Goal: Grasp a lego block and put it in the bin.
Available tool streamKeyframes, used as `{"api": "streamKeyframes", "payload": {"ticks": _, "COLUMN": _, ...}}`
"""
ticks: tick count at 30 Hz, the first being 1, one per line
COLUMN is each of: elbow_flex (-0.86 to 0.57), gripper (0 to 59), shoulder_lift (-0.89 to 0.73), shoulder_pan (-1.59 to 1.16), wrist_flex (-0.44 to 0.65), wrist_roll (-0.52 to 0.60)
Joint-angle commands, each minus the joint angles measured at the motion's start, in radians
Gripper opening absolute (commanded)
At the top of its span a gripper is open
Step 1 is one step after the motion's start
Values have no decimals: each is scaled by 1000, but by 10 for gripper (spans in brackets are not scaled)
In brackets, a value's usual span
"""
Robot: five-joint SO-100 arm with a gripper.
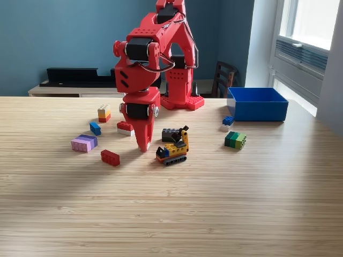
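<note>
My red gripper [143, 143] points straight down at the table in the middle of the exterior view. Its fingers are not fully shut, and a small light piece shows at their tips. The tip stands just right of a red-and-white lego block [125, 128] and up-right of a red lego block [110, 157]. A pink-and-purple block [84, 142], a small blue block [95, 128] and a cream-topped stack [104, 113] lie further left. A black block [170, 134] and a green block [235, 140] lie to the right. The blue bin [257, 103] stands at the back right, open-topped.
A yellow toy excavator [173, 151] stands just right of the gripper tip. A small blue-and-white block [227, 122] lies by the bin's front left corner. The arm's red base [182, 96] stands at the back centre. A chair [225, 79] is behind the table.
</note>
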Motion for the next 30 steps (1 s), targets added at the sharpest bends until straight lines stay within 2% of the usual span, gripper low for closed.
{"api": "streamKeyframes", "payload": {"ticks": 1, "elbow_flex": -219, "gripper": 1, "shoulder_lift": 32, "shoulder_pan": 0, "wrist_flex": 150, "wrist_roll": -18}}
{"api": "streamKeyframes", "payload": {"ticks": 4, "elbow_flex": -350, "gripper": 1, "shoulder_lift": 43, "shoulder_pan": -9, "wrist_flex": 258, "wrist_roll": -25}}
{"api": "streamKeyframes", "payload": {"ticks": 7, "elbow_flex": -380, "gripper": 1, "shoulder_lift": 110, "shoulder_pan": -61, "wrist_flex": 316, "wrist_roll": -35}}
{"api": "streamKeyframes", "payload": {"ticks": 13, "elbow_flex": -233, "gripper": 1, "shoulder_lift": 305, "shoulder_pan": -233, "wrist_flex": 334, "wrist_roll": -23}}
{"api": "streamKeyframes", "payload": {"ticks": 20, "elbow_flex": -77, "gripper": 1, "shoulder_lift": 488, "shoulder_pan": -572, "wrist_flex": 367, "wrist_roll": 41}}
{"api": "streamKeyframes", "payload": {"ticks": 30, "elbow_flex": 81, "gripper": 1, "shoulder_lift": 597, "shoulder_pan": -1111, "wrist_flex": 374, "wrist_roll": 95}}
